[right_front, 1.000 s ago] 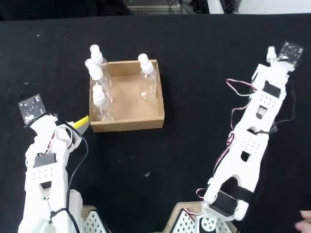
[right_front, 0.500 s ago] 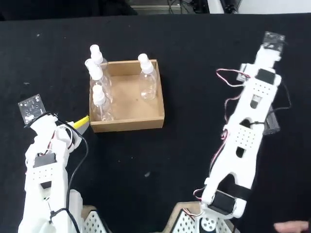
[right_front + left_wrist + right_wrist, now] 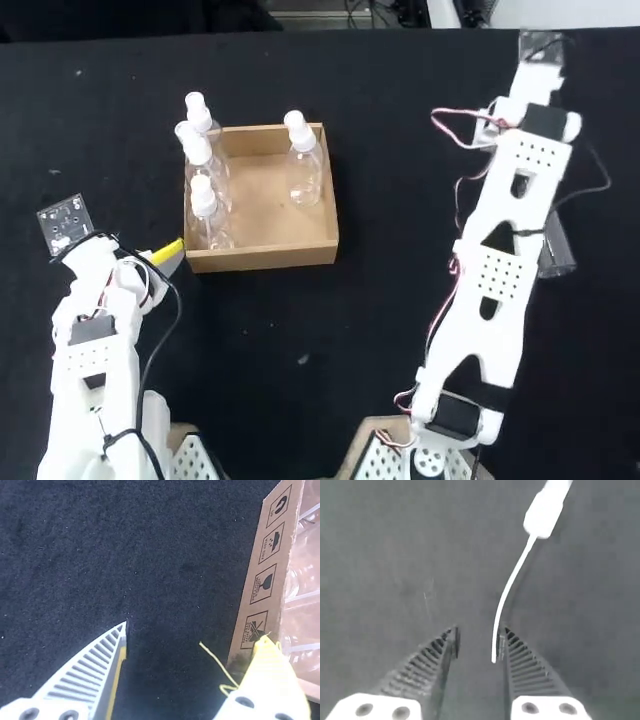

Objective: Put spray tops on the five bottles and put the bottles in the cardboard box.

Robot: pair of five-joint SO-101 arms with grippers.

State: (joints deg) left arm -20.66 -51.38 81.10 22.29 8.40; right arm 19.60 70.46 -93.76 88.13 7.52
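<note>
The cardboard box (image 3: 262, 252) holds several clear bottles with white spray tops: three along its left wall (image 3: 205, 195) and one at the far right (image 3: 303, 160). Another clear bottle (image 3: 556, 250) lies on the black table, partly under my right arm. My right gripper (image 3: 479, 635) is open over the far right part of the table. A loose white spray top (image 3: 546, 507) lies ahead of it, with the end of its thin tube between the fingertips. My left gripper (image 3: 192, 647) is open and empty beside the box's near left corner (image 3: 168, 256).
The box wall (image 3: 260, 580) stands close to my left gripper's yellow finger (image 3: 270, 665), with bottles (image 3: 305, 580) behind it. Black cloth covers the table (image 3: 400, 150). Open table lies between the box and the right arm.
My right arm has stretched farther toward the table's far edge and swung slightly left. The spray top has gone under it in the high view. A hand at the bottom right edge has left. The left arm is still.
</note>
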